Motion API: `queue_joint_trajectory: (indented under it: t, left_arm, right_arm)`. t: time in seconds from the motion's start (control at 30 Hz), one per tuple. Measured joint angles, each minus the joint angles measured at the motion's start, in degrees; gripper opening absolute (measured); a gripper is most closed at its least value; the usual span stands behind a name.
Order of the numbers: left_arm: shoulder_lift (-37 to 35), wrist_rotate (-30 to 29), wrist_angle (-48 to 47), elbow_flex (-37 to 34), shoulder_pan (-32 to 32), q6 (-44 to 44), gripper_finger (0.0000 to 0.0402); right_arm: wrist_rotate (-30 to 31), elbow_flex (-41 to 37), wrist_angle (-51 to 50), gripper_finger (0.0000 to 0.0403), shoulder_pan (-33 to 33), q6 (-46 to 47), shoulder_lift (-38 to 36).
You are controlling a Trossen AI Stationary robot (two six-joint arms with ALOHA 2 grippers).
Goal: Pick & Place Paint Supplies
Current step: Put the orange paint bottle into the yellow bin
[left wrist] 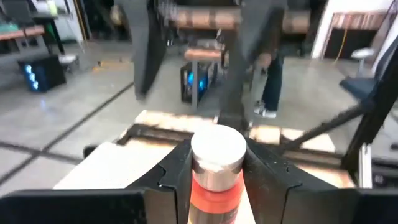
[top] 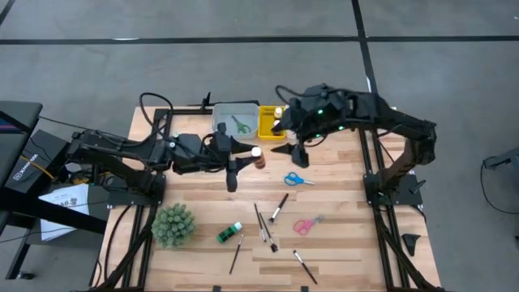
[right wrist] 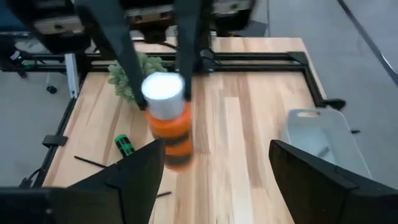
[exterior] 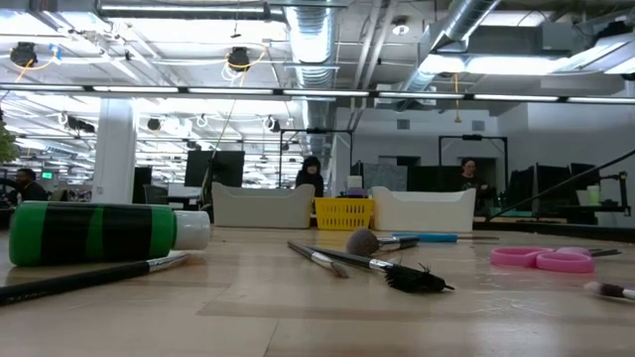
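Note:
An orange paint bottle point(top: 259, 158) with a white cap sits between the shut fingers of my left gripper point(top: 252, 156), over the table's middle; the left wrist view shows the bottle point(left wrist: 217, 177) close up. My right gripper point(top: 290, 152) hovers open just right of it, and its wrist view looks at the bottle point(right wrist: 169, 124) between its own spread fingers point(right wrist: 211, 180). A green bottle point(top: 229, 234) lies on its side on the near table. Blue scissors point(top: 298, 179), pink scissors point(top: 306, 224) and several brushes point(top: 279, 208) lie flat nearby. My left gripper pinches the orange bottle between its two fingers point(left wrist: 177, 171), which sit on either side of the body just below the white cap point(left wrist: 217, 149). In the right wrist view the bottle stands roughly upright and appears lifted clear of the table.
A grey tray point(top: 220, 122) with green scissors point(top: 241, 124) inside and a yellow tray point(top: 268, 130) stand at the far edge. The spiky green plant ball point(top: 173, 224) sits near the left. People show in the room beyond the table.

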Motion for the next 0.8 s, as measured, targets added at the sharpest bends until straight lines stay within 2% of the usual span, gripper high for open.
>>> queue_joint_trajectory:
  t: [0.23,0.4,0.63,0.8]
  left_arm:
    - [0.58,-0.42,-3.18,0.00,4.34,-0.77,0.0107]
    - [4.19,2.87,-2.42,0.02,10.41,0.12,0.0107]
    - [13.65,3.51,7.21,-0.01,18.10,1.23,0.0107]
    - [20.08,1.45,11.88,-0.01,23.73,2.69,0.0107]
  right_arm:
    - [0.29,0.00,-9.60,0.0283,-0.64,3.81,-4.45]
    - [3.20,-0.02,-17.07,0.0283,-0.19,6.74,-6.69]
    - [6.26,-0.04,-23.78,0.0283,1.10,12.87,-10.32]
    - [10.34,-0.03,-25.78,0.0283,2.77,17.49,-13.07]
